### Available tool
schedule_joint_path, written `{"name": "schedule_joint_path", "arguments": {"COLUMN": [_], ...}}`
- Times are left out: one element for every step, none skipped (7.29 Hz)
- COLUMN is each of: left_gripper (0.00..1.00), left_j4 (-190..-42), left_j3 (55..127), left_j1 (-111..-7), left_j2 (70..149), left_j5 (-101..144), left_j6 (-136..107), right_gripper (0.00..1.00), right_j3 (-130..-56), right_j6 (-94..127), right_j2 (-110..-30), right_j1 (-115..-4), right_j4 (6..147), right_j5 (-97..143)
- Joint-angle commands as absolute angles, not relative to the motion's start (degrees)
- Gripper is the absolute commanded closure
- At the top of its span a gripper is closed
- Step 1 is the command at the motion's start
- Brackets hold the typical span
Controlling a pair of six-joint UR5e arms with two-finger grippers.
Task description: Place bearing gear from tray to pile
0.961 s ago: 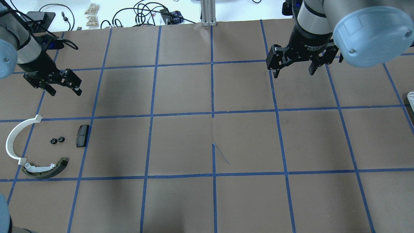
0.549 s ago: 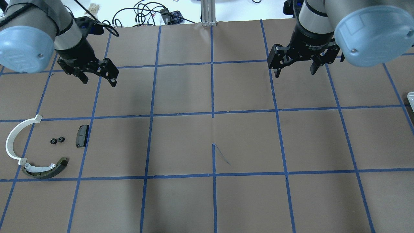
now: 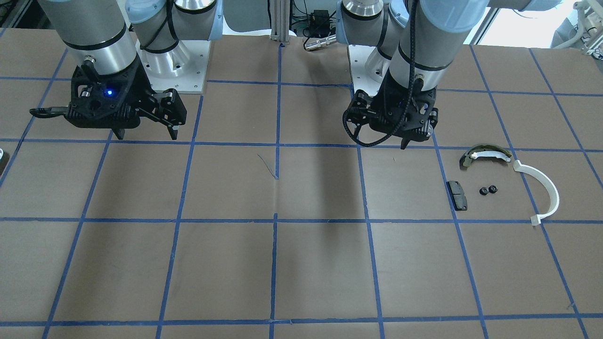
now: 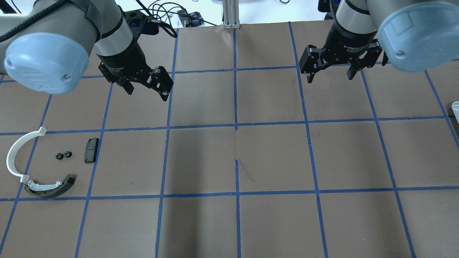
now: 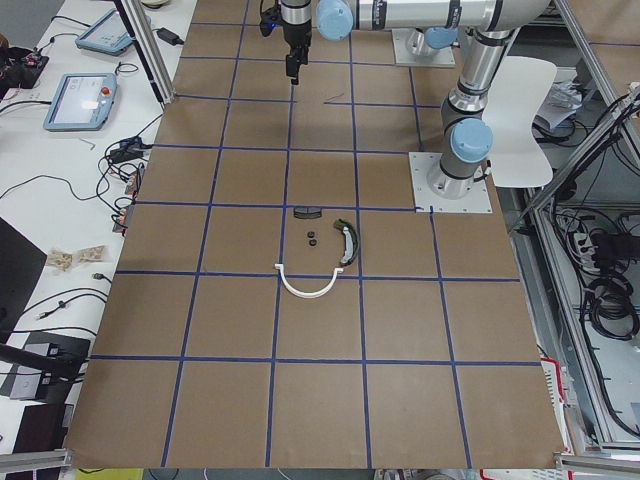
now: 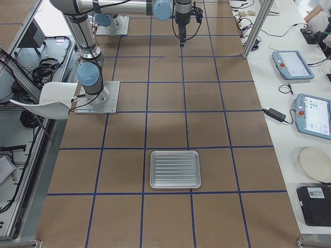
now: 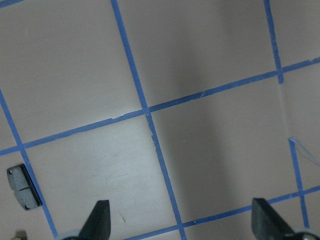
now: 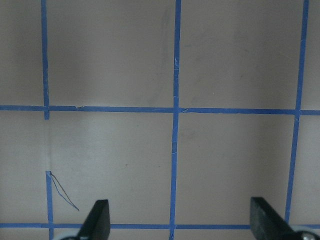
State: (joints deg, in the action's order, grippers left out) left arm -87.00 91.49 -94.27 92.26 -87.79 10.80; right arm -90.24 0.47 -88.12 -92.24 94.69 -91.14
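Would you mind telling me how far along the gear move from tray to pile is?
Looks done: two small black gears lie in the pile, between the white arc and the black pad, and the tray looks empty. In hand: nothing; the left gripper and the right gripper are open and empty above the table. Left: apparently nothing to move.

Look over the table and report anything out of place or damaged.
One flaw: near the middle of the table, a thin strand of blue tape has peeled off its grid line and lies slanted. The pile looks orderly. The left gripper and right gripper hang open, holding nothing.
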Motion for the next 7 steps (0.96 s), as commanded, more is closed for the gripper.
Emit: {"name": "schedule_joint_path", "arguments": {"left_gripper": [0.0, 0.0, 0.0, 0.0, 0.0, 0.0, 0.0], "left_j4": [-93.48, -94.99, -95.01, -95.1, -95.1, -95.1, -95.01], "left_j3": [90.18, 90.35, 90.79, 91.05, 91.23, 91.14, 91.32], "left_j1": [-93.96, -92.39, -88.46, -85.9, -85.87, -85.96, -85.96], "left_j2": [88.87, 88.42, 88.59, 88.59, 88.51, 88.07, 87.98], "left_j5": [-87.36, -87.71, -87.63, -87.71, -88.5, -88.51, -88.51], "left_j6": [10.98, 14.21, 16.15, 16.43, 16.26, 16.09, 15.21], "right_gripper": [0.0, 0.0, 0.0, 0.0, 0.0, 0.0, 0.0], "right_j3": [-90.26, -90.35, -90.61, -90.62, -90.7, -90.7, -90.7], "right_j6": [0.0, 0.0, 0.0, -0.09, -0.09, -0.09, -0.09], "right_j2": [-89.64, -89.65, -89.65, -89.65, -89.65, -89.65, -89.65], "right_j1": [-92.11, -92.11, -92.11, -92.11, -92.11, -92.11, -92.11], "right_j4": [94.4, 94.39, 94.48, 94.4, 94.39, 94.39, 94.39], "right_j5": [-91.23, -91.06, -91.05, -91.14, -91.14, -91.14, -91.14]}}
